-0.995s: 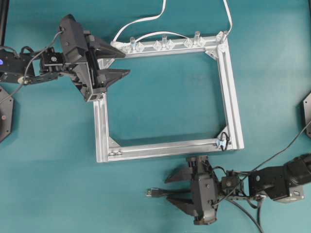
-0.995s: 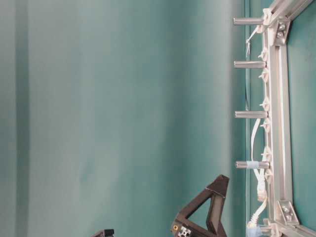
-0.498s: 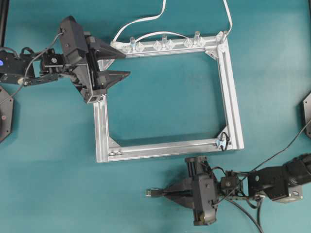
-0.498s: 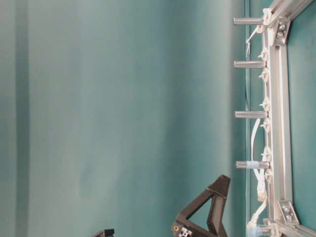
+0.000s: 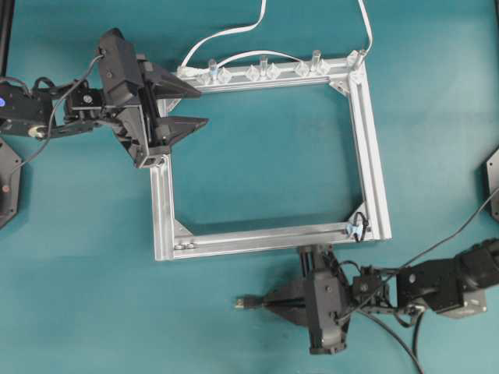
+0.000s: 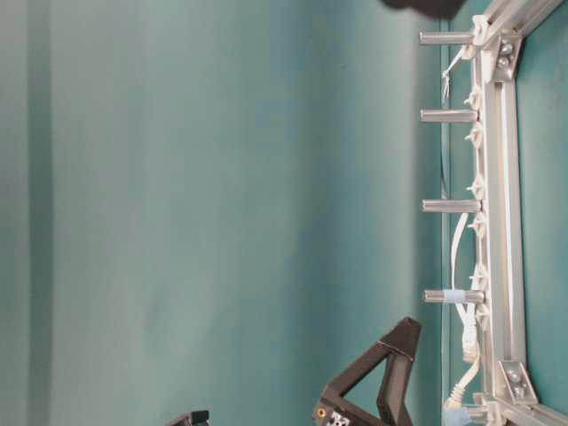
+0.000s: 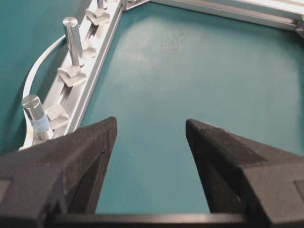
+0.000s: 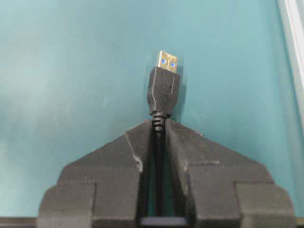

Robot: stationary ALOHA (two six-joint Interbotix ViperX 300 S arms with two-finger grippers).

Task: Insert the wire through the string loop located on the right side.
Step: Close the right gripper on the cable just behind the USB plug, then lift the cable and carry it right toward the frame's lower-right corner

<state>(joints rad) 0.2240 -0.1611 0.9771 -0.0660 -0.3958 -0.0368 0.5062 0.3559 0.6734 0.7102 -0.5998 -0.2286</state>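
Observation:
The wire ends in a black plug with a metal tip, which pokes out past my right gripper. That gripper is shut on the wire just behind the plug. From overhead, the right gripper holds the plug pointing left, below the silver frame. The string loop is a small black cord at the frame's lower right corner, up and to the right of the plug. My left gripper stands open and empty over the frame's upper left corner; the left wrist view shows only teal table between its open left gripper fingers.
A white cable runs along the frame's top rail past clear clips and metal posts. The posts stand to the right of my left gripper. The table-level view shows the frame side-on and a dark shape at its top edge.
My right gripper has shut on the wire behind the plug and shifted it slightly upward in the overhead view. A dark shape has entered the table-level view's top edge. The left gripper has barely moved.

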